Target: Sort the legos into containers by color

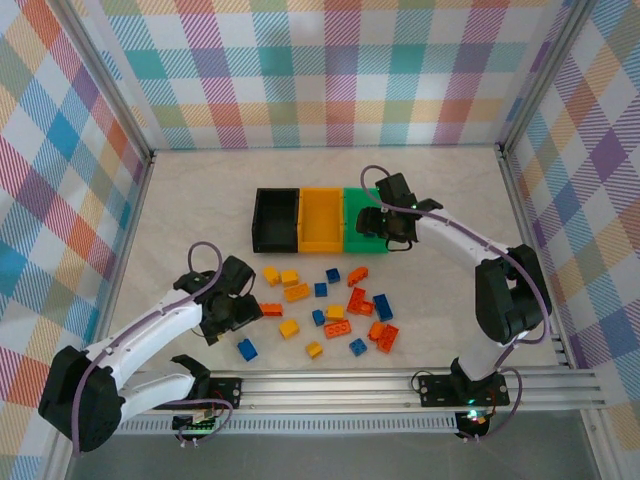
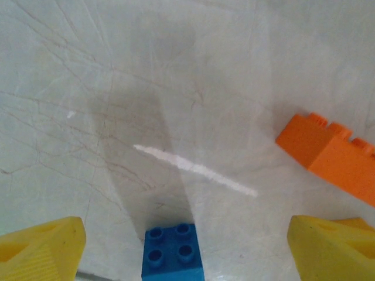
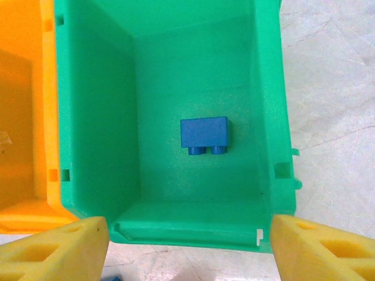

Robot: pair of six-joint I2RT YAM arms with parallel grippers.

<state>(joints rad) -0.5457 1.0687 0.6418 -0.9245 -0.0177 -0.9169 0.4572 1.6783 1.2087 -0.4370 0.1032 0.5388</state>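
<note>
Left gripper point(image 1: 248, 312), jaws spread, hangs low over the table point(image 1: 200, 200), with a blue brick point(image 2: 173, 252) lying between its yellow fingers point(image 2: 41, 252) and an orange brick point(image 2: 331, 155) just beside. Loose bricks point(image 1: 335, 310) lie scattered mid-table, near the joined black bin point(image 1: 274, 220), orange-yellow bin point(image 1: 321, 220) and green bin point(image 3: 94, 117). Right gripper point(image 1: 378, 226), jaws spread and empty, hovers above the green bin, where a second blue brick point(image 3: 204, 134) lies on the floor.

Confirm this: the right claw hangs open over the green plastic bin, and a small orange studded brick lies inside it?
No: the right wrist view shows the small studded brick in the green plastic bin is blue, not orange. The right claw does hang open over it.
</note>
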